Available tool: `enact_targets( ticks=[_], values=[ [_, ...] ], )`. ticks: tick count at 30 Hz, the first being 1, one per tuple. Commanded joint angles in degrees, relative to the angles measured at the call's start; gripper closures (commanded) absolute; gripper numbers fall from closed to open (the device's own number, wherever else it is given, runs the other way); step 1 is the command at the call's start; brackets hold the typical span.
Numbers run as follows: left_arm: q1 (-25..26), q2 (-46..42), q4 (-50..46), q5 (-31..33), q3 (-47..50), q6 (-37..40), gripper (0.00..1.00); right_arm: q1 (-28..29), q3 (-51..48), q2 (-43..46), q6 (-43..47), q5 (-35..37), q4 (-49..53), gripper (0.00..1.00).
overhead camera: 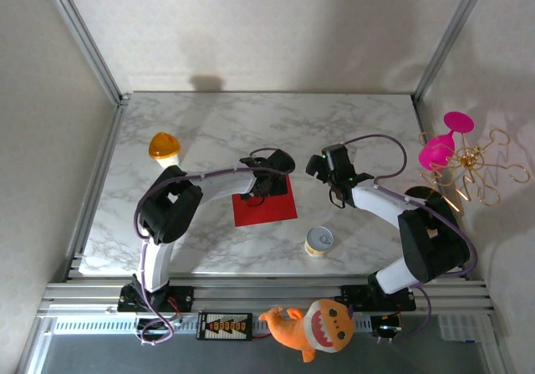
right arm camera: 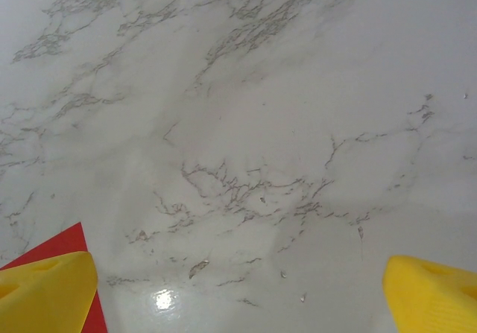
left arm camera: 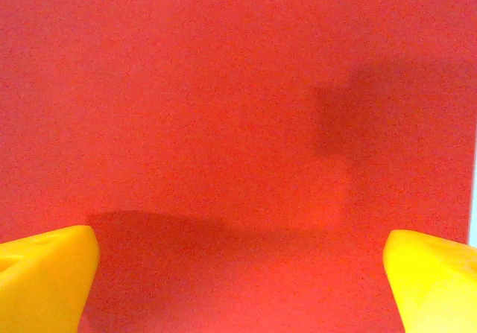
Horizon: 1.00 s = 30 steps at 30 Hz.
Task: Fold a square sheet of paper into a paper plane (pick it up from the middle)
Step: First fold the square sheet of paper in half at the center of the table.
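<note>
Left hand [left arm camera: 238,262] released, straight over flat square sheet of thin red paper [overhead camera: 265,210] on marble worktop [overhead camera: 209,131]; right hand [right arm camera: 238,273], released too, off at sheet's two o'clock.

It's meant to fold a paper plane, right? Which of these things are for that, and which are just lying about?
For the job: red square sheet of paper; left gripper, open above it; right gripper, open beside it.

Just lying about: yellow tin; orange shark plush; orange dome; pink goblet; gold wire stand.

No writing, label or number is legible anywhere.
</note>
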<state>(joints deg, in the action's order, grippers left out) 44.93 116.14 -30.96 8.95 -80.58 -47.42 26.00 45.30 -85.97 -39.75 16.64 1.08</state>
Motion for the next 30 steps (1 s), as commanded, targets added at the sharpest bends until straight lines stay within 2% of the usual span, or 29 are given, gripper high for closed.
enact_targets(
  ticks=[1,7,17,30],
  values=[
    [0.2,1.7,-4.0,1.0,-2.1,-0.5,0.05,-0.4,-0.4,-0.3,0.5,-0.1,-0.2,0.01],
    [0.4,2.8,-3.9,-0.1,-2.8,-2.1,0.08,-0.4,-0.4,-0.9,0.3,-1.2,-0.4,0.01],
    [1.3,5.5,-7.5,2.6,-5.4,-2.7,0.09,-0.4,-1.3,-1.4,-0.8,-2.8,-1.2,0.01],
    [1.5,7.4,-6.5,3.1,-2.8,-3.6,0.15,-0.4,-1.4,-0.8,-0.8,-2.9,-1.0,0.01]
  ],
)
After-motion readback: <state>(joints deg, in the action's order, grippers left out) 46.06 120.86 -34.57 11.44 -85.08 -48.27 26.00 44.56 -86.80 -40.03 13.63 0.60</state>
